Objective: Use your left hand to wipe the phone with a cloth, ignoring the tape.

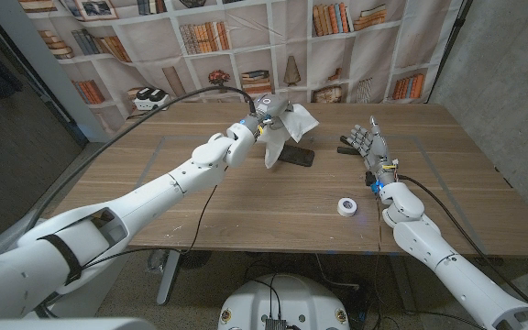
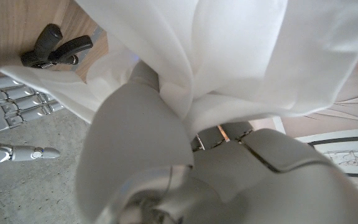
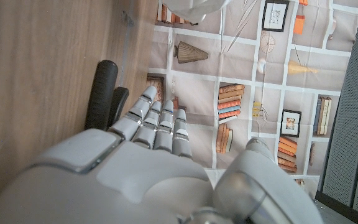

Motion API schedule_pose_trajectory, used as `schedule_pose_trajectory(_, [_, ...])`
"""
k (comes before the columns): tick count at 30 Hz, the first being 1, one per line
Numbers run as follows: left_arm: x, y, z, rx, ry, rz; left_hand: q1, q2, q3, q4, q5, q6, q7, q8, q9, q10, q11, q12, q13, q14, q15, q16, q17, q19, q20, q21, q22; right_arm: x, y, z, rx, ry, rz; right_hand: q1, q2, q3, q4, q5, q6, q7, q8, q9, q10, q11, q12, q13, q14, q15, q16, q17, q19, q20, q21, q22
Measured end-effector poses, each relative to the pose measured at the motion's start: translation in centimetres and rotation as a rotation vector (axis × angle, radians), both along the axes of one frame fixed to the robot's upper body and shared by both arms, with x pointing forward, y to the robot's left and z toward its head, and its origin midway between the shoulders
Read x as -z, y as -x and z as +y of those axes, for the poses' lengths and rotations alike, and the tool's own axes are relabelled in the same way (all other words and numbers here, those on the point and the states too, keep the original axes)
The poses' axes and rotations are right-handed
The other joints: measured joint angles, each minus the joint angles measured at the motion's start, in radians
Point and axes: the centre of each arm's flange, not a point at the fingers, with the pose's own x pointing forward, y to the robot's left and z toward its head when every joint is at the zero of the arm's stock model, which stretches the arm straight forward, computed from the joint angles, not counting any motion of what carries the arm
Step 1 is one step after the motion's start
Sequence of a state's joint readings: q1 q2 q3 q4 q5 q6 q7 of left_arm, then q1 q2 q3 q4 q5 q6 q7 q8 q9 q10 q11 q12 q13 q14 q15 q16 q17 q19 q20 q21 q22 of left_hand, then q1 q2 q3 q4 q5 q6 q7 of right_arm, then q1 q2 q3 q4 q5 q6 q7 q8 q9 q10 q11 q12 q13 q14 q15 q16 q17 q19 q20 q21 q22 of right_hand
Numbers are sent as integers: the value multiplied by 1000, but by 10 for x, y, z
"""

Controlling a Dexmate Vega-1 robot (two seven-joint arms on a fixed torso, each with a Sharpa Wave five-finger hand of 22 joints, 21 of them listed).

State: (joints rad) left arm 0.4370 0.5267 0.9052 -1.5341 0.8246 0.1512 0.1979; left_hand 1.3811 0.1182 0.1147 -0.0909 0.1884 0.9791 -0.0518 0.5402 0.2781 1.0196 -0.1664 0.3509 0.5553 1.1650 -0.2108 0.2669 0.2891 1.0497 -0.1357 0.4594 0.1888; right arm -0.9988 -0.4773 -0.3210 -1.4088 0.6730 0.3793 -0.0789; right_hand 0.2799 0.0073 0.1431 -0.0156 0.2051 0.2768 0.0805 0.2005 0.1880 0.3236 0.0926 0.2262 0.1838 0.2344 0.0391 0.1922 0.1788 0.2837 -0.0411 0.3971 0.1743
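My left hand [image 1: 262,114] grips a white cloth [image 1: 291,122] above the middle of the table; the cloth's lower end hangs down onto the left end of the dark phone [image 1: 298,157], which lies flat on the wood. In the left wrist view the cloth [image 2: 229,50] drapes over my left hand [image 2: 166,162]. My right hand [image 1: 370,143] is held above the table to the right of the phone, fingers straight and holding nothing. The right wrist view shows my right hand [image 3: 148,149] with its fingers extended together.
A white roll of tape [image 1: 346,207] lies near the table's front edge, in front of my right hand. A black two-handled grip tool [image 1: 347,148] lies just left of my right hand, and the same tool [image 3: 104,93] [image 2: 58,46] appears in both wrist views. A bookshelf backdrop stands behind the table [image 1: 200,202].
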Motion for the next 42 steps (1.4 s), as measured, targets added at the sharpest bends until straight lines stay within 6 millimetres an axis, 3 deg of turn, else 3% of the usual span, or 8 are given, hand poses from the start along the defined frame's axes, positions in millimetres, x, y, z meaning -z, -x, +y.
schedule_pose_trajectory(23, [40,-16,-43,37,-93,45,-3,-3,0,0,0,34,-9,4,-28,27,-5,-22,-18,11,3,-2,7,-11,0,8,5,5,-1,-8,-2,-11,6,0,0,3,-5,0,7,0,0,0,0,0,0,0,0,0,0,5,0,0,0,0])
schedule_pose_trajectory(42, [74,-32,-59,30,-141,91,-3,-3,0,0,-3,62,-21,7,-56,46,-5,-39,-33,14,0,-6,15,-22,-4,22,9,10,-5,-13,-5,-7,33,4,4,3,-5,0,11,-4,0,0,0,-1,1,0,5,-5,0,2,0,0,-6,0])
